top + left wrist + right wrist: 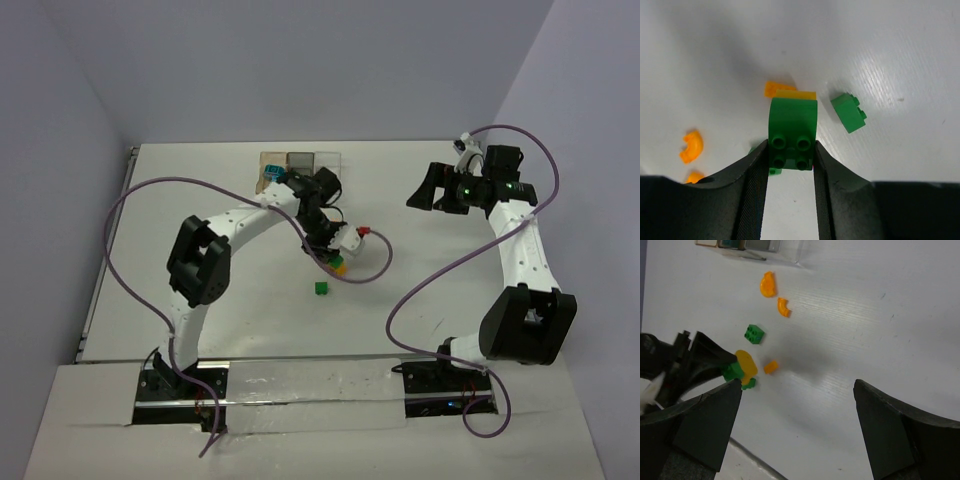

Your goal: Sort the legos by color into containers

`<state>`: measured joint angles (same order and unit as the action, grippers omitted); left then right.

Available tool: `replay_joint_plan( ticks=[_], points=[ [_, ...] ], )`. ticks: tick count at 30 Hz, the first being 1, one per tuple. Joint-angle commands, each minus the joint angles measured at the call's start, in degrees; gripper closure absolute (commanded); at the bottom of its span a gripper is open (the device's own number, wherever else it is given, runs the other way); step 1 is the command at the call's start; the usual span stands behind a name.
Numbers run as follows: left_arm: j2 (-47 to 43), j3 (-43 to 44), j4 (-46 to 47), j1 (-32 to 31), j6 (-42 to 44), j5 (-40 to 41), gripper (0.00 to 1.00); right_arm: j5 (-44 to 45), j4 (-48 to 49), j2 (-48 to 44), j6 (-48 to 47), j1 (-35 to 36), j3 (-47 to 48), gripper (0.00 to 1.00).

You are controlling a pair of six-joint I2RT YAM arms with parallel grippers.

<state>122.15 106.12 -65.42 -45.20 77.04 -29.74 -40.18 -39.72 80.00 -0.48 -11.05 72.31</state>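
My left gripper [790, 150] is shut on a green lego [791, 131] that has a yellow-orange piece [796, 94] at its far end; it is low over the table centre [335, 258]. The right wrist view shows this lego [733, 371] and its orange piece [746, 362]. Another green lego [849, 112] lies nearer the front of the table, also in the top view [320, 288]. Loose orange legos [691, 146] lie towards the back. A small green lego [748, 383] lies under the left gripper. The containers [300, 165] stand at the back. My right gripper [425, 190] is open and empty, held high at the right [796, 390].
Orange legos [768, 284] [783, 307] [771, 367] and a green brick [754, 334] are spread between the containers [747, 244] and the left gripper. A purple cable [375, 262] loops beside the left wrist. Walls enclose the table at the back and sides.
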Motion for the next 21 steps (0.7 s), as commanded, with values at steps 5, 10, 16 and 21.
replay_joint_plan(
  ticks=[5,10,16,21],
  points=[
    [-17.34,-0.01,13.54,12.46,-35.38,-19.50,1.00,-6.65,-3.10,0.66,-7.35,3.90,6.56,0.00],
    [-26.92,-10.64,30.36,20.31,-56.76,-28.67,1.00,-9.41,-5.40,-1.48,-13.57,11.80,7.32,0.00],
    [-33.68,-20.65,45.48,21.91,-74.77,-34.49,1.00,-8.22,-4.24,-2.31,-13.06,21.91,9.39,0.00],
    [-35.46,-24.67,52.35,21.91,-83.70,-37.04,1.00,-6.28,-6.95,-1.86,-15.75,29.41,14.09,0.00]
  ],
)
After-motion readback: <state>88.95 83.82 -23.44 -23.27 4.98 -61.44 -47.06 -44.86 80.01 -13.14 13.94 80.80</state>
